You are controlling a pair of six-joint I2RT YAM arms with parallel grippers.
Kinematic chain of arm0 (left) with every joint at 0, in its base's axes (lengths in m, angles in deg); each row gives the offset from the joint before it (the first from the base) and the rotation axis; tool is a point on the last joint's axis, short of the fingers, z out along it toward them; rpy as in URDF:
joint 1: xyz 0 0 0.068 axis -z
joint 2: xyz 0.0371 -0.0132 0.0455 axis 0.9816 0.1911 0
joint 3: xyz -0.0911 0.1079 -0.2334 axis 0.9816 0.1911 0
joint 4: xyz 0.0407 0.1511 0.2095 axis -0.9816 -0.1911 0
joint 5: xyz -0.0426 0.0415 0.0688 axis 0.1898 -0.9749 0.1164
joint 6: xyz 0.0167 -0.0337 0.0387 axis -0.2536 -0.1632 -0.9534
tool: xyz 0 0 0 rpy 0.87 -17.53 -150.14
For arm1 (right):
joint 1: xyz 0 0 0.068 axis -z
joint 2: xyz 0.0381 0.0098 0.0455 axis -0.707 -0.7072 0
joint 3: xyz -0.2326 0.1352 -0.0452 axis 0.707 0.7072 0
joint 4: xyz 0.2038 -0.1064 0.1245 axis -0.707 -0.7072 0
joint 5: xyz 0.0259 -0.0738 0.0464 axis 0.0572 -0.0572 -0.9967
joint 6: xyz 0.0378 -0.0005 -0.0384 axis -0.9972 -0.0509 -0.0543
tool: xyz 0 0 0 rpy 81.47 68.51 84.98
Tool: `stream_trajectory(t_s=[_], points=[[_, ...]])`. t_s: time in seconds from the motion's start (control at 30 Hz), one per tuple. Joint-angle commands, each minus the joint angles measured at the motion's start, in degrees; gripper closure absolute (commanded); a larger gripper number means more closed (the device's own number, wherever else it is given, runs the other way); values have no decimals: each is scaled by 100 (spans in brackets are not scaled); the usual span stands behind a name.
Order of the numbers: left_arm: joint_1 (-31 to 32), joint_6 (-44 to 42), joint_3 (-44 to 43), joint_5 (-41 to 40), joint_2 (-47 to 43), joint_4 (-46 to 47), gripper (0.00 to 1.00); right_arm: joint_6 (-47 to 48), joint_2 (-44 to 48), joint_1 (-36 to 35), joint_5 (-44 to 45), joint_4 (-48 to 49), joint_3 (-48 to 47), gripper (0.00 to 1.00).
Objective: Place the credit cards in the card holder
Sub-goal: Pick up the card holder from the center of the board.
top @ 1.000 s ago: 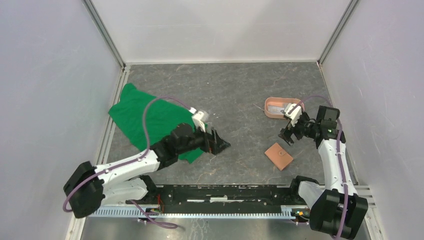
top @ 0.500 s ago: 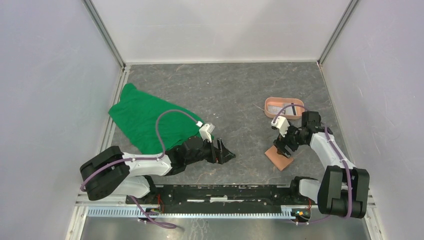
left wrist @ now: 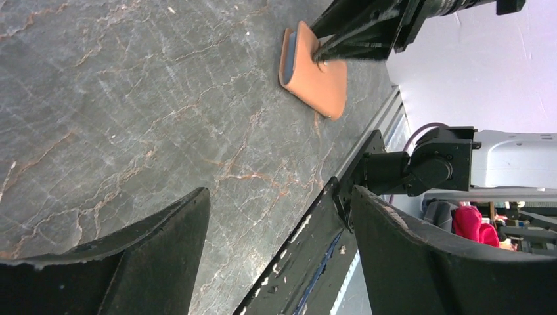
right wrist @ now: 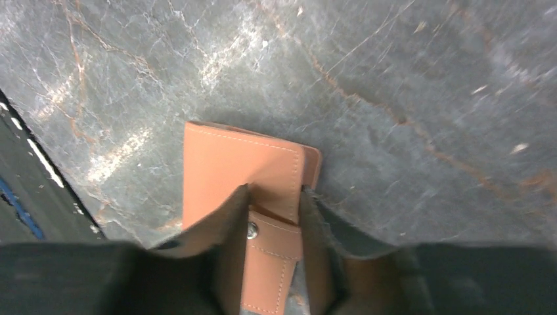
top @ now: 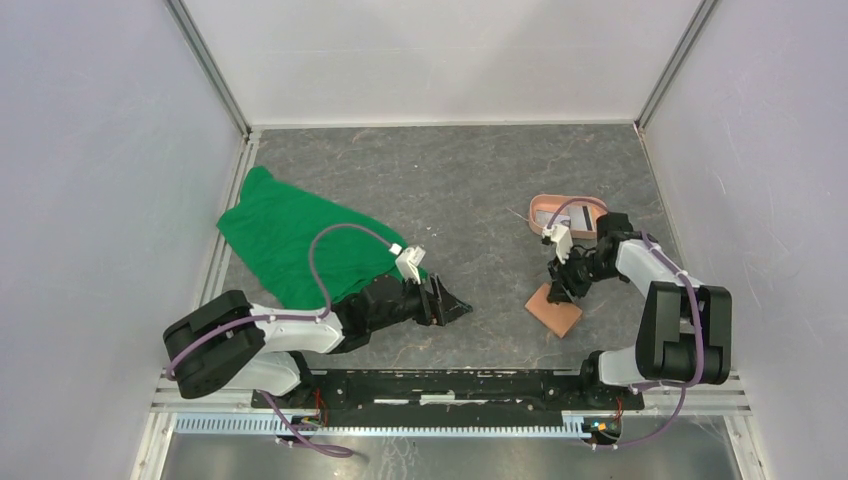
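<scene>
The tan-orange card holder (top: pixel 553 312) lies folded on the grey table at the right front. My right gripper (top: pixel 561 288) is down on its far edge. In the right wrist view the fingers (right wrist: pixel 276 191) press against both sides of the snap strap tab of the card holder (right wrist: pixel 230 164), shut on it. Pale credit cards (top: pixel 552 214) lie in the salmon-pink tray (top: pixel 590 205) behind it. My left gripper (top: pixel 455 303) hangs low over the table's middle, open and empty (left wrist: pixel 279 195), facing the card holder (left wrist: pixel 315 75).
A crumpled green cloth (top: pixel 290 240) covers the table's left side, under the left forearm. The black base rail (top: pixel 450 385) runs along the near edge. White walls close in the table on three sides.
My right gripper came down and to the left, away from the tray, onto the card holder, and its jaws narrowed around the strap. The left arm pulled back lower and its jaws narrowed slightly.
</scene>
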Motion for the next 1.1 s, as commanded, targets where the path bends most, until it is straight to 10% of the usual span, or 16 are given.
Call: stream_trajectory(t_s=[0.0, 0.13, 0.7, 1.07], points=[[-1, 280, 162, -194, -68, 342, 18, -165, -95, -46, -298, 153, -173, 74], [-1, 281, 90, -201, 133, 477, 21, -537, -161, -140, -645, 436, -335, 100], [-12, 966, -273, -306, 2153, 2410, 14, -5927, -854, -842, -3130, 5486, 552, 100], [-392, 784, -150, 2, 3307, 4925, 14, -6082, -186, -1005, -3906, 5789, 672, 100]])
